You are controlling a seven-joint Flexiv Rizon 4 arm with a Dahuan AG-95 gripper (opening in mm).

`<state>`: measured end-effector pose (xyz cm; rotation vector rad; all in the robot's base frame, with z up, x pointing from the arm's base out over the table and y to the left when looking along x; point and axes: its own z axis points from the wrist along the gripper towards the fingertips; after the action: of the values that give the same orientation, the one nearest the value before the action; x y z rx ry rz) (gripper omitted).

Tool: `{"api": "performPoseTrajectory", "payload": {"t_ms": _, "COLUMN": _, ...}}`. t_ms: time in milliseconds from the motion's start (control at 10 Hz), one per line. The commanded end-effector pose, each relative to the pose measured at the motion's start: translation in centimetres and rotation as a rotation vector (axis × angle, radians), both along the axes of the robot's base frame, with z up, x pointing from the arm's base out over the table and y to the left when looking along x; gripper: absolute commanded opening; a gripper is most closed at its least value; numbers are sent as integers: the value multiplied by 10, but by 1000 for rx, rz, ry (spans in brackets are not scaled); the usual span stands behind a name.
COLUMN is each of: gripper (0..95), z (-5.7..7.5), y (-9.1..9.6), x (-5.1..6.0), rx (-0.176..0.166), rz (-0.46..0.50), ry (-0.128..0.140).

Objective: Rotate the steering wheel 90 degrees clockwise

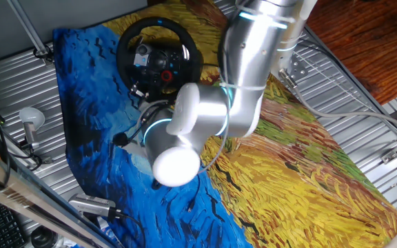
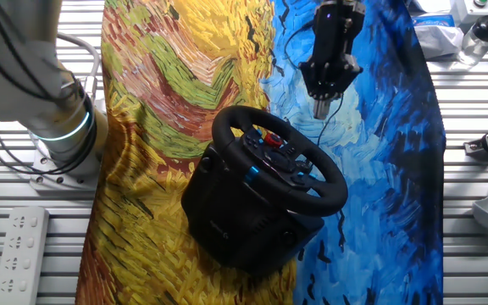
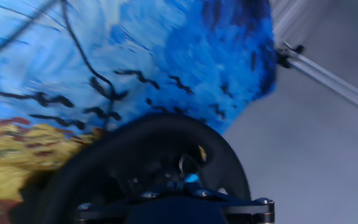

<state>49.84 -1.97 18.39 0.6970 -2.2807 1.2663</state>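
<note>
The wheel [image 2: 280, 159] sits tilted on its black base on the painted cloth [image 2: 176, 76]; we judge the thick rim stiff and grippy, best pinched across near its top edge. In the other fixed view our gripper [image 2: 323, 107] hangs apart at its one o'clock, and the fingers are closed.

1. One fixed view looks down from high, behind the silver robot arm [image 1: 236, 83].
2. The other fixed view faces it from the opposite side.
3. The hand view is nearest; all three share the black round steering wheel [image 1: 158, 56] [image 2: 280, 158] [image 3: 148, 165].
</note>
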Motion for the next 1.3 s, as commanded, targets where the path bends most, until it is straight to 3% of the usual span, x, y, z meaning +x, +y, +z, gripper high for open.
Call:
{"api": "performPoseTrajectory", "payload": {"t_ms": 100, "gripper": 0, "z": 8, "y": -5, "x": -2, "rx": 367, "rz": -15, "ry": 6}}
{"api": "performPoseTrajectory", "payload": {"t_ms": 300, "gripper": 0, "z": 13, "y": -14, "x": -4, "rx": 386, "rz": 3, "ry": 12}}
{"api": "performPoseTrajectory", "payload": {"t_ms": 500, "gripper": 0, "z": 19, "y": -22, "x": -2, "rx": 381, "rz": 11, "ry": 22}}
{"api": "performPoseTrajectory", "payload": {"t_ms": 1000, "gripper": 0, "z": 23, "y": -44, "x": 3, "rx": 306, "rz": 53, "ry": 75}}
{"api": "performPoseTrajectory", "payload": {"t_ms": 1300, "gripper": 0, "z": 26, "y": -59, "x": 4, "rx": 301, "rz": 81, "ry": 88}}
